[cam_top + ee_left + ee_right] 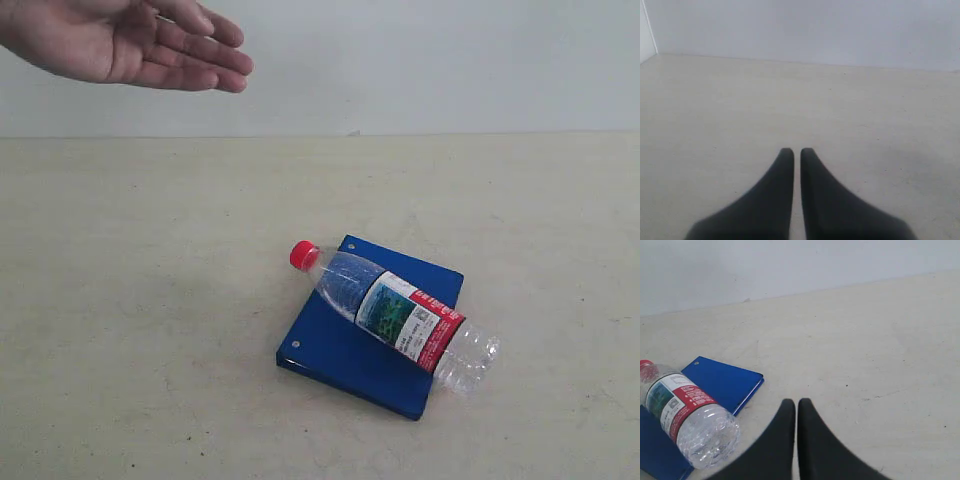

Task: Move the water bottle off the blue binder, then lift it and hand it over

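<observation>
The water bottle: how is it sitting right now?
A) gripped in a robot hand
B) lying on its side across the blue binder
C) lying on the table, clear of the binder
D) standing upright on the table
B: the water bottle lies on its side diagonally across the blue binder, with its red cap and its base overhanging opposite edges.
</observation>
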Controlling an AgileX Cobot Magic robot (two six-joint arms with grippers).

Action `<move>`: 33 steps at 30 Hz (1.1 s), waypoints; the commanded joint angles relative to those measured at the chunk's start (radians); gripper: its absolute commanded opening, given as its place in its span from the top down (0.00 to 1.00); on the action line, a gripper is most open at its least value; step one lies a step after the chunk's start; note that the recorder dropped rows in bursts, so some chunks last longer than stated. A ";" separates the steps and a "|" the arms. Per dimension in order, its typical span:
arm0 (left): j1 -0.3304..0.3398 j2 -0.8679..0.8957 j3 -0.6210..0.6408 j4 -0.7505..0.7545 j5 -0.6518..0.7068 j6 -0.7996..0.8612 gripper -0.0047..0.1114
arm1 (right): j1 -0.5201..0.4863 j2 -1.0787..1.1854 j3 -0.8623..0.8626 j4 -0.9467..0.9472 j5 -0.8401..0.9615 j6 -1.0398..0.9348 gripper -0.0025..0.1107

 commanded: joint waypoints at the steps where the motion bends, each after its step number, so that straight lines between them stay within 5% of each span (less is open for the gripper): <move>1: -0.008 -0.003 0.003 0.003 -0.011 -0.006 0.92 | -0.002 -0.002 -0.001 -0.007 -0.009 -0.004 0.98; 19: -0.008 -0.003 0.003 0.003 -0.011 -0.006 0.92 | -0.002 -0.002 -0.001 -0.007 -0.173 -0.021 0.98; 33: -0.008 -0.003 0.003 0.003 -0.011 -0.006 0.92 | 0.053 0.021 -0.097 0.000 -0.495 0.257 0.98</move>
